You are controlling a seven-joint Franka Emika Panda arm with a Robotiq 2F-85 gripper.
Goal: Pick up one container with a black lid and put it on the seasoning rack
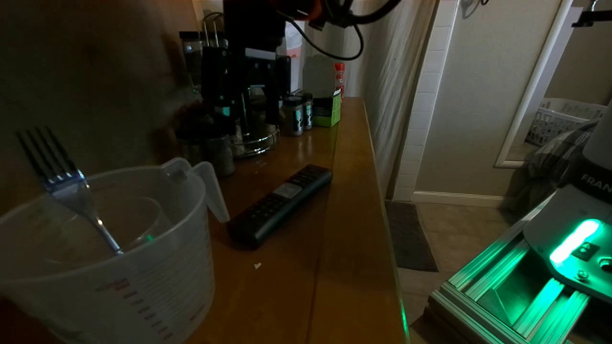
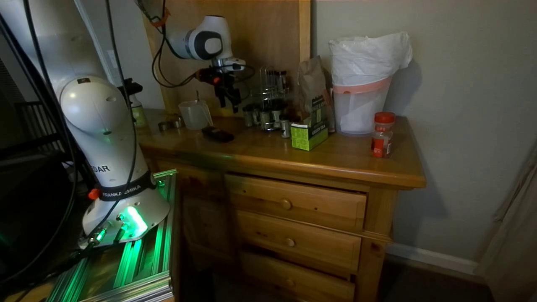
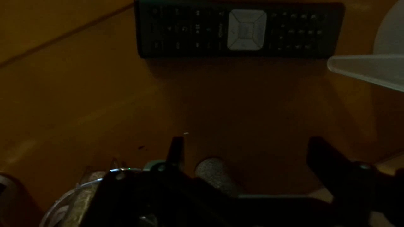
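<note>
Spread gripper (image 3: 246, 142) hanging above a spice jar (image 3: 213, 170)

The hand is hovering over the wooden dresser (image 2: 260, 147), and its two fingers (image 3: 322, 154) are standing well apart. In the wrist view the gray-flecked jar is showing low between the fingers, the hand's dark body hiding its top. In an exterior view a dark-lidded jar (image 1: 221, 155) is standing beneath the fingers, toward the wood panel (image 2: 268, 37); whether it is the same one, I cannot tell. The seasoning rack (image 2: 268, 92) is rising just beside the hand, its wire ring running partly behind one finger in the wrist view. Farther from the hand, past the rack, two black-lidded jars (image 1: 293, 117) are standing near the green tea box (image 2: 308, 136). A TV remote (image 3: 202, 47) is lying below the hand, on the side away from the panel. Opposite the rack, a measuring jug (image 1: 162, 267) is standing with a fork (image 1: 79, 188) leaning in it.
</note>
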